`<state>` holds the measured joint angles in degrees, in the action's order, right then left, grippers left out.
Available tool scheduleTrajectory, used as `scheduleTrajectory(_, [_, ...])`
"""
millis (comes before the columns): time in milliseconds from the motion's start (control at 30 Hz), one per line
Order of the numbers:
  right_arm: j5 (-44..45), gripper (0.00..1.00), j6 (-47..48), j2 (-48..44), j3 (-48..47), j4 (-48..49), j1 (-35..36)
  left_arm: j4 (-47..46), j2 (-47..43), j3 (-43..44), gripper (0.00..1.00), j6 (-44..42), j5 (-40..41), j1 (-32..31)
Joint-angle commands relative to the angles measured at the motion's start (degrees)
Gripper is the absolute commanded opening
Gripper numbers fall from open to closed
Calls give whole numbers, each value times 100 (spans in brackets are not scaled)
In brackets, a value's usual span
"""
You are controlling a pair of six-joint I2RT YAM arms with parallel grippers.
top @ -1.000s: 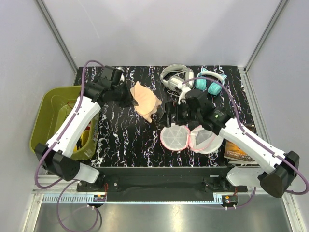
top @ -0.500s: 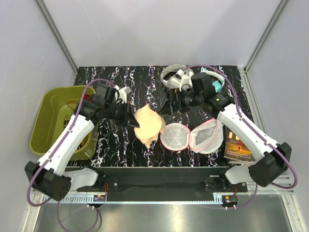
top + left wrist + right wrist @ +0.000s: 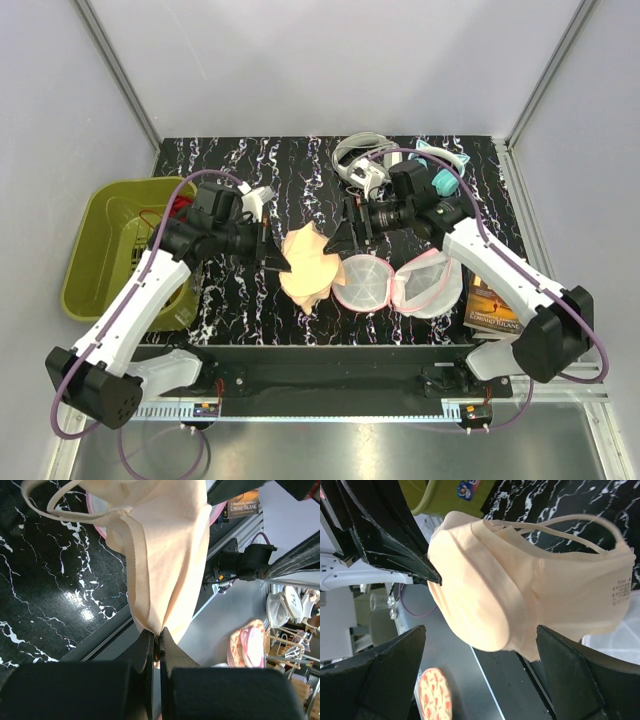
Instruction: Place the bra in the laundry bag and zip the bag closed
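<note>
The peach-orange bra [image 3: 309, 266] hangs from my left gripper [image 3: 277, 257], just left of the laundry bag [image 3: 360, 283]. The bag lies open on the table as two white mesh halves with pink trim, the second half [image 3: 430, 285] to the right. In the left wrist view my left gripper [image 3: 159, 636] is shut on the bra's edge [image 3: 170, 555]. My right gripper [image 3: 345, 232] is wide open right beside the bra. In the right wrist view the bra's cup [image 3: 520, 600] hangs in front of the right gripper [image 3: 480, 647], between the spread fingers and not touched by them.
An olive-green basket [image 3: 110, 235] with a dark red garment stands at the left edge. White headphones [image 3: 362, 158] and teal headphones [image 3: 440, 178] lie at the back. A book [image 3: 493, 305] lies right of the bag.
My left gripper has carried the bra from the back left down toward the bag. My right gripper has stayed in about the same place.
</note>
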<state>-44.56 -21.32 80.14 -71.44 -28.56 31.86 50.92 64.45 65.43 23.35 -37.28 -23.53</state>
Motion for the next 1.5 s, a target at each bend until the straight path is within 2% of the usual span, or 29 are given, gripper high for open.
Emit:
scheduleTrajectory(0, [-738, 100, -83, 230, 51, 508, -13, -240, -257, 49, 0, -261, -604, 15])
scheduleTrajectory(133, [-1116, 100, -275, 195, 235, 1008, -13, -249, -336, 40, 0, -340, -851, 15])
scheduleTrajectory(300, [-1265, 100, -206, 274, 306, 1106, 5, -292, -476, 128, 0, -454, -1071, 15])
scheduleTrajectory(433, [-1793, 100, -811, 178, 569, 1791, 31, -442, -529, 119, 0, -376, -1089, 15])
scheduleTrajectory(667, [-1908, 100, -1163, 11, 868, 2187, 259, -758, -459, 374, 0, -332, -1080, 6])
scheduleTrajectory(800, [-1934, 99, -1724, -112, 1000, 2678, 365, -916, -433, 374, 0, -279, -1106, 15])
scheduleTrajectory(900, [-1856, 93, -2339, -200, 1150, 3259, 356, -978, -433, 365, 0, -270, -1018, 15])
scheduleTrajectory(933, [-1803, 87, -2446, -218, 1193, 3330, 374, -1022, -442, 322, 0, -253, -1027, 15])
scheduleTrajectory(1067, [-1373, 76, -3008, -341, 1352, 3725, 365, -1145, -477, 172, 0, -138, -1098, 15])
scheduleTrajectory(1167, [-1126, 58, -3167, -420, 1510, 3840, 365, -1180, -529, 76, 0, -121, -1141, 15])
scheduleTrajectory(1200, [-1056, 55, -3185, -446, 1580, 3857, 365, -1198, -529, 49, 2, -103, -1159, 15])
scheduleTrajectory(1233, [-968, 48, -3194, -464, 1624, 3866, 365, -1242, -547, 5, 12, -77, -1220, 15])
scheduleTrajectory(1267, [-846, 32, -3246, -481, 1659, 3875, 365, -1259, -556, -30, 20, -33, -1264, 15])
scheduleTrajectory(1300, [-775, 22, -3255, -499, 1720, 3884, 365, -1294, -573, -48, 30, -15, -1291, 15])
scheduleTrajectory(1333, [-687, 7, -3282, -517, 1756, 3858, 356, -1338, -617, -91, 48, 2, -1265, 15])
scheduleTrajectory(1367, [-529, 0, -3308, -525, 1800, 3814, 313, -1339, -652, -109, 54, 20, -1221, 6])
scheduleTrajectory(1433, [-301, 0, -3230, -674, 1888, 3657, 260, -1347, -757, -179, 64, 38, -906, 32])
scheduleTrajectory(1467, [144, 0, -2951, -771, 1888, 3203, 190, -1347, -784, -223, 81, 90, -800, 50])
